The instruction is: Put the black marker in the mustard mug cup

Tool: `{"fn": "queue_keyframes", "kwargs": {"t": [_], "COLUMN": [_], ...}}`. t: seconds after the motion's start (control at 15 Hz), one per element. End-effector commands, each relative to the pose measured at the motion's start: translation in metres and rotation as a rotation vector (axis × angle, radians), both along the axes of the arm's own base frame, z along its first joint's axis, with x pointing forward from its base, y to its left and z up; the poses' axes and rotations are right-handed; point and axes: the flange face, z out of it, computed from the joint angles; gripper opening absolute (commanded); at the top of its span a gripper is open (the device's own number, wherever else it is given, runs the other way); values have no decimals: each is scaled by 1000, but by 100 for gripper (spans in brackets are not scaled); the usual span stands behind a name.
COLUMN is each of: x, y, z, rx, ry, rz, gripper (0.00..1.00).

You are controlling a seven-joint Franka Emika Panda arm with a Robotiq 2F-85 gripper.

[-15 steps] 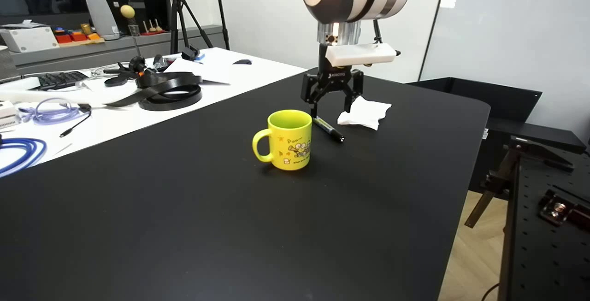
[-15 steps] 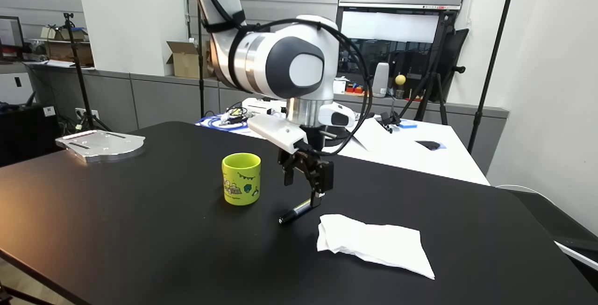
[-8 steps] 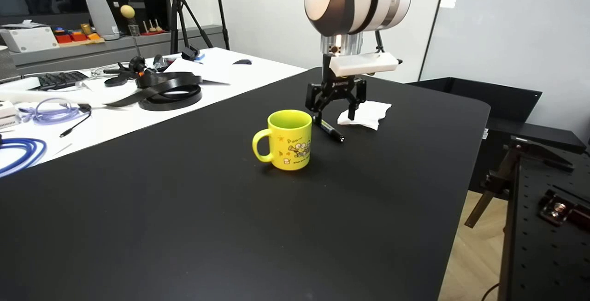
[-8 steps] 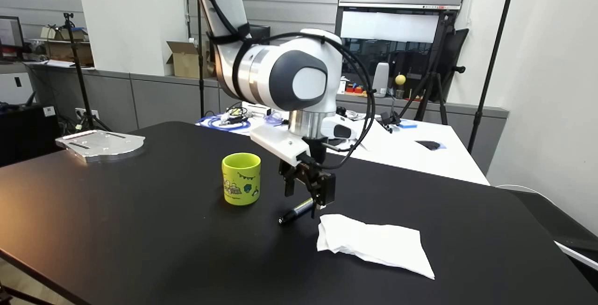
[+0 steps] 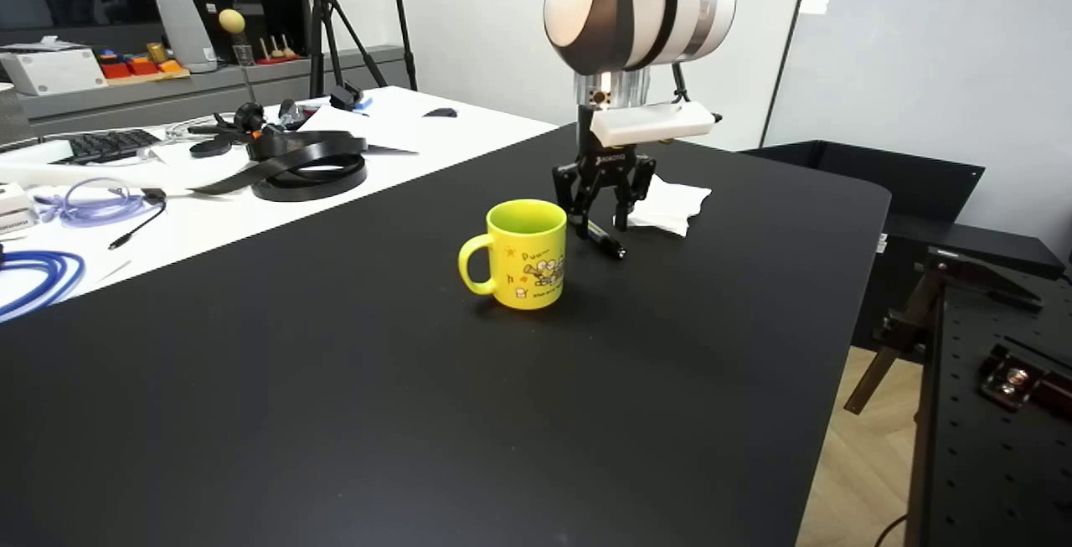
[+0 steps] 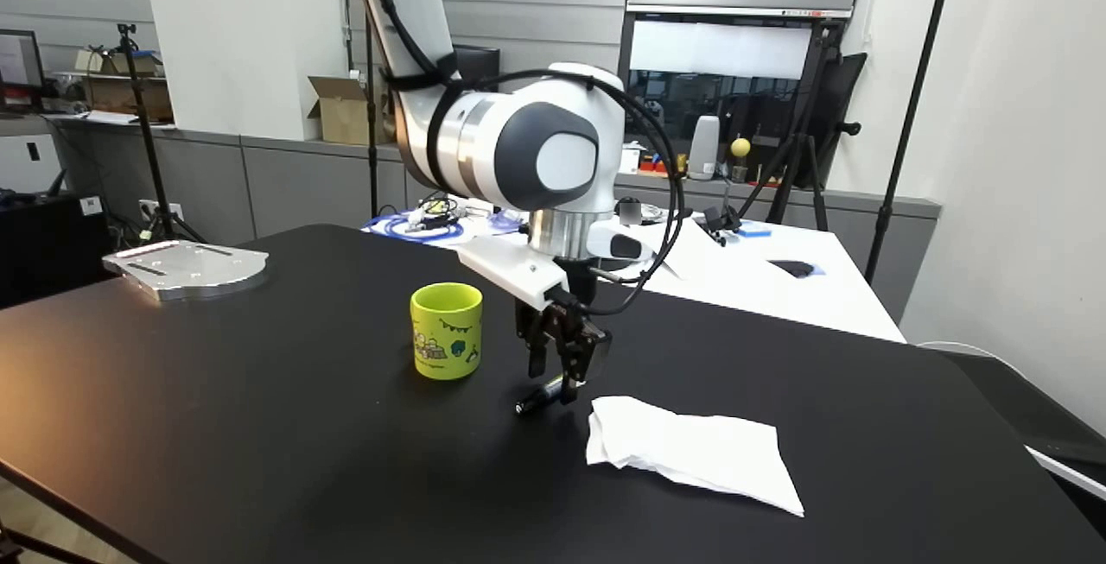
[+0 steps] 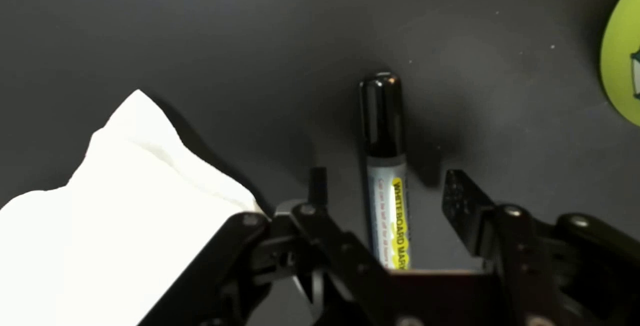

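Black marker (image 7: 387, 171) on the desk (image 5: 335, 430), well in from the edges.
Gripper (image 7: 386, 187) straddles it, fingers (image 7: 460, 198) parted; mustard mug cup (image 5: 529, 262) stands upright nearby, white sheet (image 5: 674, 205) toward the desk's rounded corner (image 5: 867, 199).

Both exterior views were bright, even, mostly sharp. In an exterior view the matte black tabletop (image 6: 285, 426) carried a warm brown sheen by its left edge; a broad soft shadow lay below the white-and-grey robot arm (image 6: 562, 158), toward the near edge. The silvery metal wrist collar (image 5: 615, 90) had a hot vertical streak. The small bright yellow ceramic mug (image 5: 526, 255) had a soft shadow at its base. In the wrist view the crumpled white sheet (image 7: 125, 231) clipped nearly flat white. The slim black-capped whiteboard marker (image 7: 385, 168) had cap glints, label glare, big print legible, fine red print soft. The black gripper fingers (image 7: 465, 211) were dark, blurry.
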Motion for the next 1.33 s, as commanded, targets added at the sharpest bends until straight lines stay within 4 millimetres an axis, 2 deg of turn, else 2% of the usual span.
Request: {"fn": "queue_keyframes", "kwargs": {"t": [0.0, 0.27, 0.33, 0.53, 0.73, 1.07, 1.27], "x": [6, 5, 5, 4, 6, 20, 25], "y": [-3, -4, -5, -6, -2, 23, 51], "z": [-2, 0, 0, 2, 20, 79, 114], "rx": [8, 8, 8, 10, -1, -52, -40], "ry": [-2, -6, -6, -6, -31, -48, 55], "rz": [-1, -1, -1, -2, 19, 108, 160], "gripper": [33, 5, 1, 5, 5, 5, 5]}}
